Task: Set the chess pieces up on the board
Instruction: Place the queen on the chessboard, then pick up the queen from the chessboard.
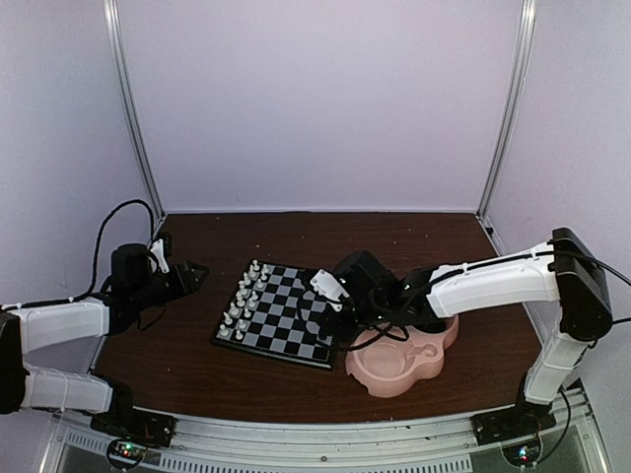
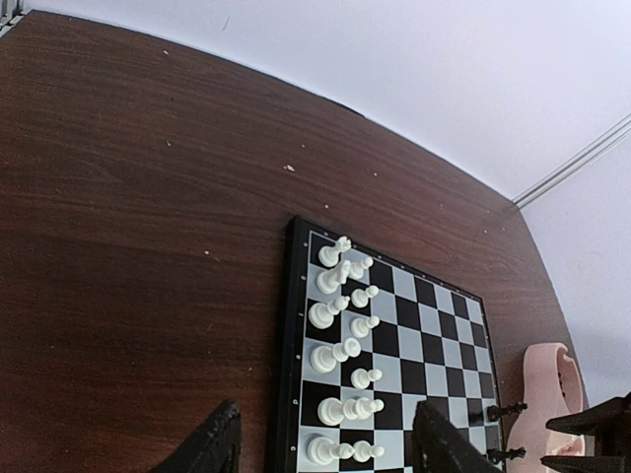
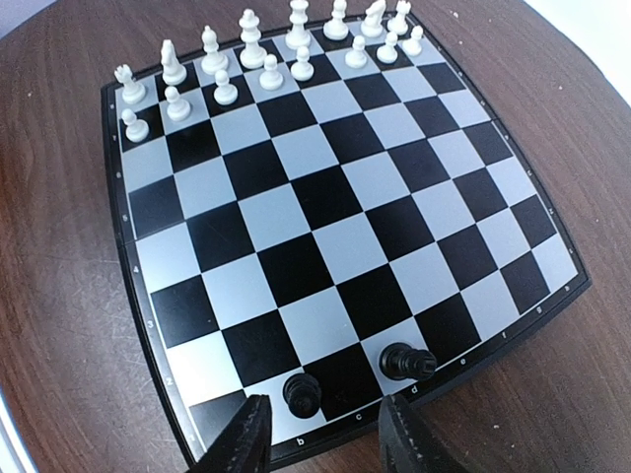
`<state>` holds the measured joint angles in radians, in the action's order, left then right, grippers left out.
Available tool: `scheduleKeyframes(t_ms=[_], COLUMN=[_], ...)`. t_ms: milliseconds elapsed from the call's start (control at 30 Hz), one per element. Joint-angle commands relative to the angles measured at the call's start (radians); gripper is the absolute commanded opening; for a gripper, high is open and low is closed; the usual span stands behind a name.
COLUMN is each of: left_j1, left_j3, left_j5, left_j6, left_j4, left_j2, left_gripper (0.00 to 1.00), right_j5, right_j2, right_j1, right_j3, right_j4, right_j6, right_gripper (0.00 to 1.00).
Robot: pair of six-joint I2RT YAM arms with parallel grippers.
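The board (image 1: pixel 286 320) lies mid-table with the white chess pieces (image 1: pixel 242 296) in two rows along its left side. In the right wrist view those white pieces (image 3: pixel 251 54) fill the far rows, and two black pieces (image 3: pixel 303 392) (image 3: pixel 407 363) stand on the near edge row. My right gripper (image 3: pixel 325 439) hovers open just above that edge, the left black piece a little ahead of its fingers and untouched. Left of the board, my left gripper (image 2: pixel 325 453) is open and holds nothing, with its fingertips (image 2: pixel 212 448) short of the board's border. The same gripper (image 1: pixel 197 276) stays over bare table.
A pink double-bowl dish (image 1: pixel 404 360) sits right of the board, under the right arm; what it holds does not show. Its rim (image 2: pixel 547 394) also appears in the left wrist view. Brown tabletop surrounds the board, with white walls and metal posts behind.
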<state>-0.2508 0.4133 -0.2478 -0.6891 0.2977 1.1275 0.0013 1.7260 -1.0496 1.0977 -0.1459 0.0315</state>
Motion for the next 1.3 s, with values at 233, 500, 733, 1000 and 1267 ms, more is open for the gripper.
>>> scheduleKeyframes(t_ms=[233, 500, 733, 1000, 1267], left_j1=[-0.005, -0.005, -0.005, -0.005, -0.005], left_j3=[0.018, 0.018, 0.018, 0.019, 0.021], left_j5=[-0.005, -0.008, -0.008, -0.009, -0.009], left_j6=[0.016, 0.016, 0.016, 0.016, 0.016], left_j4=[0.032, 0.032, 0.031, 0.031, 0.031], left_j2=[-0.008, -0.007, -0.007, -0.008, -0.003], left_gripper=[0.59, 0.59, 0.59, 0.59, 0.59], right_j5=[0.023, 0.015, 0.011, 0.000, 0.002], right_j2=[0.078, 0.109, 0.128, 0.138, 0.147], right_j1=[-0.007, -0.007, -0.008, -0.008, -0.009], right_j3=[0.076, 0.097, 0.107, 0.117, 0.126], right_j4=[-0.075, -0.097, -0.109, -0.119, -0.127], right_j6=[0.006, 0.003, 0.000, -0.002, -0.002], right_gripper=[0.39, 0.36, 0.31, 0.25, 0.23])
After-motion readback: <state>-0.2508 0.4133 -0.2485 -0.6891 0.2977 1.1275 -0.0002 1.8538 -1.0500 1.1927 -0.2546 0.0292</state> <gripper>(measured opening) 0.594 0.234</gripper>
